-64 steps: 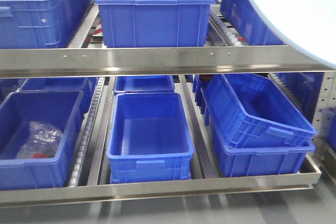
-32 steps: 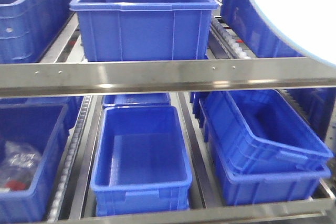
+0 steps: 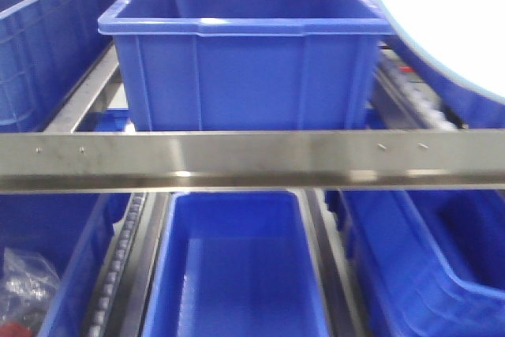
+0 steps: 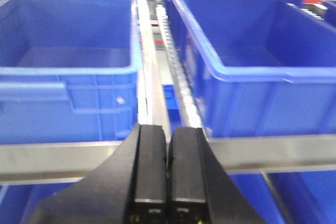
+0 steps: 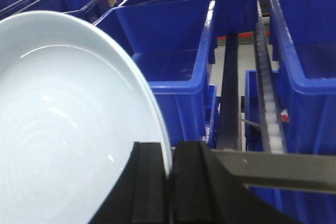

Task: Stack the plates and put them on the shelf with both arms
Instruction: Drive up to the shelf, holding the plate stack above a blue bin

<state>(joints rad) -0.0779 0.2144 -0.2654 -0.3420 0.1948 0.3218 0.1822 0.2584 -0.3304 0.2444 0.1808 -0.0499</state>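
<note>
Plates: you have the plates (image 5: pixel 63 129) up at the shelf, carried by the rim, not resting on anything. Only one pale face shows in the right wrist view, so you cannot tell from here whether both are stacked.
Where they hang: in the front view the pale disc fills the top right corner, above and in front of the shelf rail (image 3: pixel 252 159), near the upper blue crate (image 3: pixel 245 61).
Why held so: the rim grip probably keeps the face free and the edge leading, so you can slide it over the rail into a crate or the lane beside it.
Right gripper (image 5: pixel 170 182): pinching the plate rim; the edge runs down into the narrow slit between the two black fingers, which stand almost together.
Left gripper (image 4: pixel 167 171): fingers pressed together with nothing between them, hovering just before the rail and aimed at the roller lane (image 4: pixel 176 77) between two upper crates.
Why the left waits: likely free to steady the plate's far side, since the task calls for both arms.
Lower tier: another open crate (image 3: pixel 237 274) sits below the rail; a clear bag (image 3: pixel 24 290) lies in the one to its left.
</note>
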